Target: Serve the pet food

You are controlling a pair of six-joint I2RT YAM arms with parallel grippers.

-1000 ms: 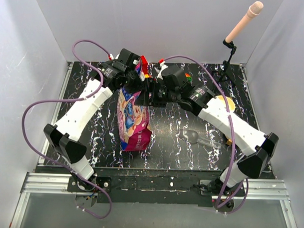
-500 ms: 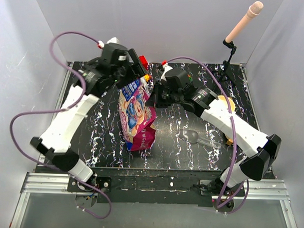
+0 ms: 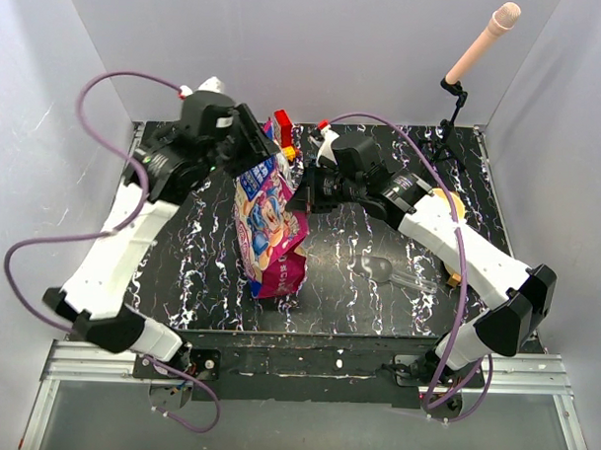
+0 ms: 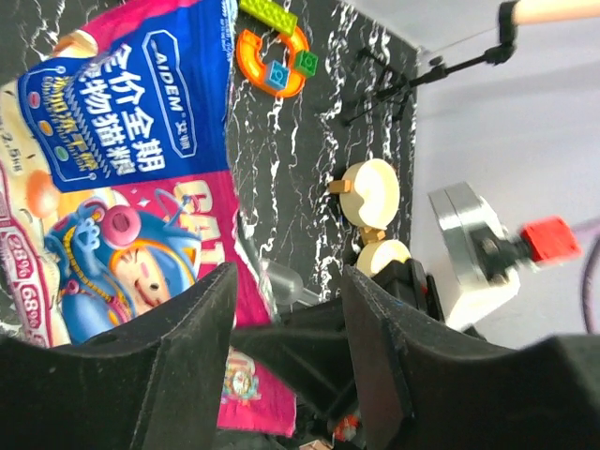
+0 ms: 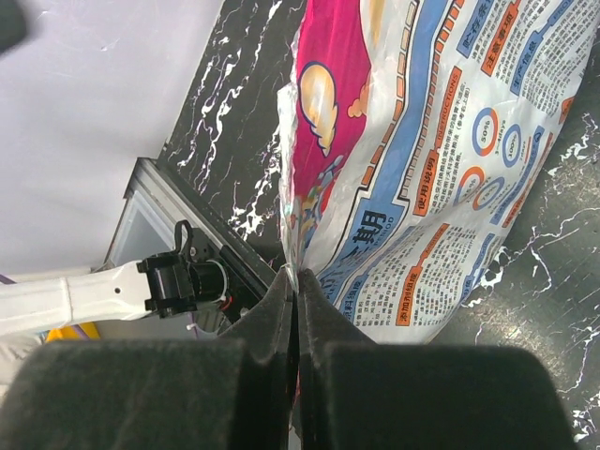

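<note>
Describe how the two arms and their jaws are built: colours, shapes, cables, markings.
The left arm and the right arm match: smooth white shells on the long links, with black joints, black elbows and black wrist housings. A thin purple cable loops loosely outside each arm, ending near the wrist in a white plug with a red tip. The jaws are matte black, two broad wedges tapering to the tips. No lettering is readable.
</note>
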